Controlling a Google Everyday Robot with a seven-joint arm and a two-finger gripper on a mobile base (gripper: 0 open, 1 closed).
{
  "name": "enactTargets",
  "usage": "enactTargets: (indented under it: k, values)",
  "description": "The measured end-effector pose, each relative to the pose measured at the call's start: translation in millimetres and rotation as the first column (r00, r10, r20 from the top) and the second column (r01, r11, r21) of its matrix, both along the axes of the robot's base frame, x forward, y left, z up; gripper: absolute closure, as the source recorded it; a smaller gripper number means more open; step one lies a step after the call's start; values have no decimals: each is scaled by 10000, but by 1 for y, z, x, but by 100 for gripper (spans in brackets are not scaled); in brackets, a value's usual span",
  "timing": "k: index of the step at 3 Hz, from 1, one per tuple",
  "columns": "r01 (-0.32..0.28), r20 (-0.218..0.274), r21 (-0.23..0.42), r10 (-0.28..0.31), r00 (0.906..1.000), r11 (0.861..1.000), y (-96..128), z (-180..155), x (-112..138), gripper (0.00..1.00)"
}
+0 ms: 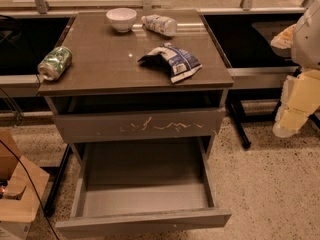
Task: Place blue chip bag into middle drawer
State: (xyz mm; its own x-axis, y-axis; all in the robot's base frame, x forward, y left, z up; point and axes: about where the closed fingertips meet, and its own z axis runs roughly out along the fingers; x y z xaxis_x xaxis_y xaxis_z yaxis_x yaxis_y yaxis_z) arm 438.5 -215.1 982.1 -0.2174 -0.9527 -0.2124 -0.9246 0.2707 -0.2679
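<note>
The blue chip bag (172,60) lies crumpled on the brown cabinet top (100,64), right of centre near the front edge. The middle drawer (145,184) is pulled out wide below it and its grey inside is bare. Its plain front panel (145,223) faces me at the bottom. Above it sits a shut drawer front with pale scratch marks (140,125). My gripper (295,109) hangs at the right edge of the view, off the cabinet's right side and well away from the bag. It holds nothing that I can see.
A white bowl (121,19) and a pale bottle (160,24) lying on its side sit at the back of the top. A green soda can (54,63) lies at the left edge. A cardboard box (17,194) stands on the floor at left. Black table legs flank the cabinet.
</note>
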Motion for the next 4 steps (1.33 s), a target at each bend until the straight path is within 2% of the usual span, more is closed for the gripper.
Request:
enactTargets:
  k: [1, 2, 3, 4]
  values:
    - [0, 1, 1, 0, 10000, 10000, 0, 0, 0, 0]
    - [-69, 260, 332, 61, 9996, 9994, 11, 1, 6, 0]
    - [-147, 465, 1194, 92, 9989, 9927, 30, -1, 18, 0]
    - [-426, 466, 2113, 335, 9984, 9765, 58, -6, 32, 0]
